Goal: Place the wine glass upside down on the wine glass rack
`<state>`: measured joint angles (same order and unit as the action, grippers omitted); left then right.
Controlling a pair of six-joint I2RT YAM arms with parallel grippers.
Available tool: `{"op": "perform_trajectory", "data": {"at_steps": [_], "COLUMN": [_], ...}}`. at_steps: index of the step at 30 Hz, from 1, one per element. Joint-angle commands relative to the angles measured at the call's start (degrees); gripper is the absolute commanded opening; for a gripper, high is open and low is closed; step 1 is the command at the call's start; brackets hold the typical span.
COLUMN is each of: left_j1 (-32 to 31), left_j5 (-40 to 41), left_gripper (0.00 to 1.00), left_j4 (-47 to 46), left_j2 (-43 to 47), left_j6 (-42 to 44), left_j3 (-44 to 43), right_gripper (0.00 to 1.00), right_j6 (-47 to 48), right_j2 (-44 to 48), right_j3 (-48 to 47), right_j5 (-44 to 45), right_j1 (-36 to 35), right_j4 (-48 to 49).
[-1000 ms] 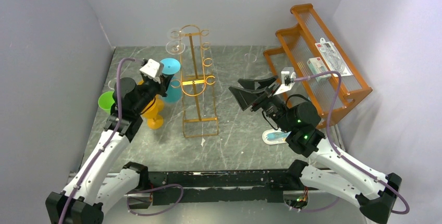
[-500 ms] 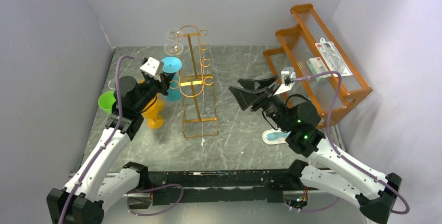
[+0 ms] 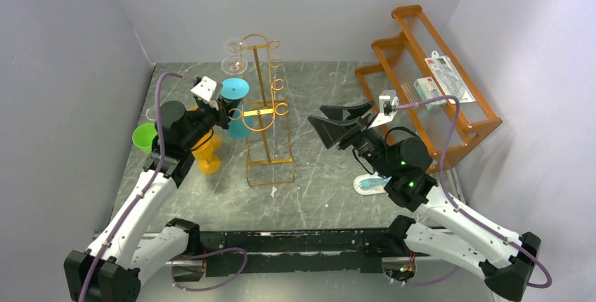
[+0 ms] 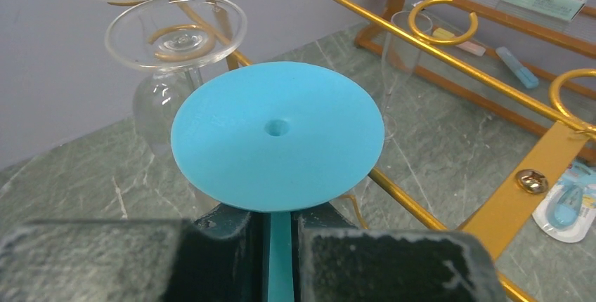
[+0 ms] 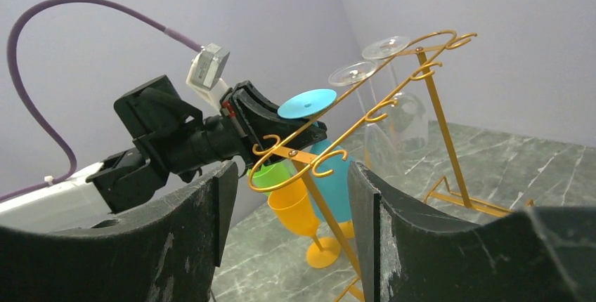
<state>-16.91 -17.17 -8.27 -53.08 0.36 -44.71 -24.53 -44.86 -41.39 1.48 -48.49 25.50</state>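
A blue wine glass hangs upside down, its round foot on top and its stem between the fingers of my left gripper, which is shut on it. The glass sits just left of the golden wire wine glass rack, close to a side hook at mid height. Two clear glasses hang upside down near the rack's top left. My right gripper stands open to the right of the rack, facing it, with nothing between its fingers.
An orange glass and a green glass stand upright left of the rack, under my left arm. The orange stepped shelf with small packets fills the right side. A blue-and-white packet lies by my right arm.
My left gripper has carried the blue glass a little to the right, closer to the rack. The right arm has stayed still.
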Motion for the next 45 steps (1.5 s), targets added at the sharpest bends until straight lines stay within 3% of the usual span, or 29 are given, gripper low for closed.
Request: {"op": "perform_trajectory", "data": {"at_steps": [1,12,29,35,39,43,45], "left_j1": [0.6,0.6,0.6,0.6,0.6,0.6,0.6], "left_j5": [0.2,2.6,17.8,26.0,27.0,25.9,24.4], "left_gripper": [0.16,0.42,0.49,0.57,0.62,0.67,0.69], "left_j4": [-0.7,6.2,14.2,18.0,17.7,17.3,17.3], "left_j2": [1.5,2.2,9.9,14.6,17.8,19.6,19.8], "left_j6": [-2.9,-4.2,-5.5,-7.3,-7.2,-6.7,-6.8], "left_j3": [0.4,-1.2,-0.1,-1.3,-2.2,-4.1,-5.4], "right_gripper": [0.63,0.63,0.64,0.64,0.65,0.66,0.66], "right_j6": [0.4,-0.6,-2.6,-4.5,-5.2,-6.0,-7.1], "right_j2": [0.2,0.4,-2.1,-6.0,-11.9,-17.5,-21.2], "right_j3": [0.6,0.6,-0.9,-6.9,-15.6,-22.1,-24.8], "right_j5": [-0.6,-0.6,1.1,10.7,23.1,20.6,14.7], "right_j1": [-0.2,-0.2,-0.2,-0.2,1.6,7.7,12.4], "right_j4": [1.3,1.2,-1.6,-10.4,-24.8,-31.6,-33.4]}}
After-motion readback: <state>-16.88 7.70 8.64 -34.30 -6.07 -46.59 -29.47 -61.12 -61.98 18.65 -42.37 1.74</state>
